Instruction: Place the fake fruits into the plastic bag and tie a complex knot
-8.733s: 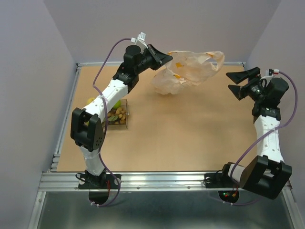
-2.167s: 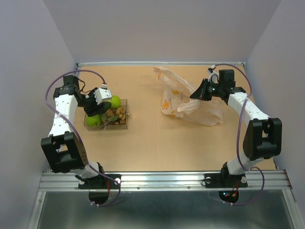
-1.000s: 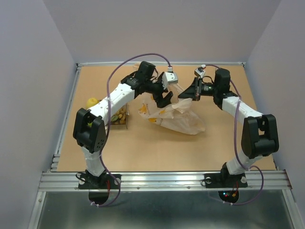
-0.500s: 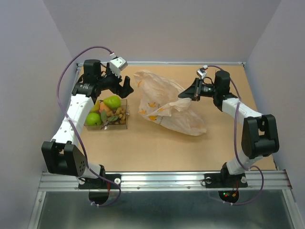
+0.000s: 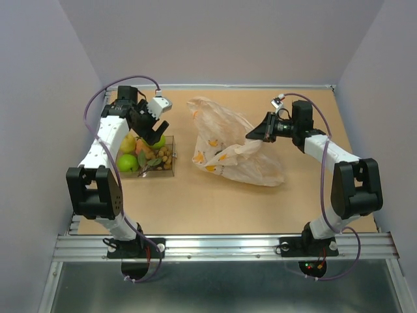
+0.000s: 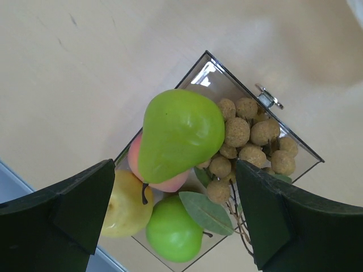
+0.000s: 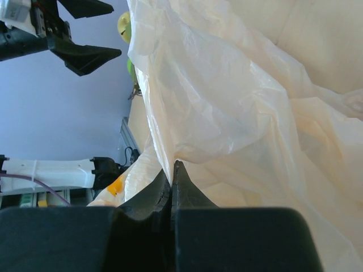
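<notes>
The fake fruits (image 5: pixel 146 156) lie in a clear tray (image 5: pixel 173 149) at the left: a green pear (image 6: pixel 181 133), a peach (image 6: pixel 161 181), a yellow pear (image 6: pixel 125 209), a green apple (image 6: pixel 173 232) and a cluster of tan balls (image 6: pixel 249 141) with a leaf. My left gripper (image 5: pixel 154 127) hangs open just above them, and its fingers (image 6: pixel 85 204) straddle the pear without touching it. The plastic bag (image 5: pixel 228 147), whitish with orange prints, lies mid-table. My right gripper (image 5: pixel 253 134) is shut on a fold of the bag's edge (image 7: pixel 164 147) and holds it lifted.
The tray's rim (image 6: pixel 207 56) stands near the left wall and the table's metal edge rail (image 5: pixel 88 169). Bare tan tabletop (image 5: pixel 215 202) stretches in front of the bag and tray. The left gripper (image 7: pixel 85 56) also shows in the right wrist view beyond the bag.
My left gripper has left the bag's mouth, swung left and come down over the tray, now open. The right gripper has closed on the bag, which shifted slightly.
</notes>
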`<state>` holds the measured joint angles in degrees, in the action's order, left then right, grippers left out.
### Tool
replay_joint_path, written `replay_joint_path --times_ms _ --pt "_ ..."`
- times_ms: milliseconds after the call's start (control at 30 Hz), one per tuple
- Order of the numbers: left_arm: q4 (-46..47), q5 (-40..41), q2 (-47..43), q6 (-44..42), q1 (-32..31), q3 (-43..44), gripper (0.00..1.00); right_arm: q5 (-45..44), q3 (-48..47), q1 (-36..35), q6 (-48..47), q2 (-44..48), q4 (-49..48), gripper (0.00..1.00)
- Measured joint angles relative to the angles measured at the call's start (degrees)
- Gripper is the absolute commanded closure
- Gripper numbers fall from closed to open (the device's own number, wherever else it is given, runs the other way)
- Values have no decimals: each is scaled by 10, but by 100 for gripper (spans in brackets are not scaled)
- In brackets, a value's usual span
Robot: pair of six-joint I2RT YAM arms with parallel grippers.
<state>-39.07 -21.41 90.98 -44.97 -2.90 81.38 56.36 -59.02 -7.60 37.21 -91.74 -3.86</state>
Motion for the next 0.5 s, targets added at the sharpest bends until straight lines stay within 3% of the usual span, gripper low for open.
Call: replay_joint_path --times_ms 467,500 --pt "-11 2 89 -36 0 20 2 -5 0 0 -26 0 32 99" --pt "-11 2 89 -36 0 20 7 -5 0 0 -26 0 34 100"
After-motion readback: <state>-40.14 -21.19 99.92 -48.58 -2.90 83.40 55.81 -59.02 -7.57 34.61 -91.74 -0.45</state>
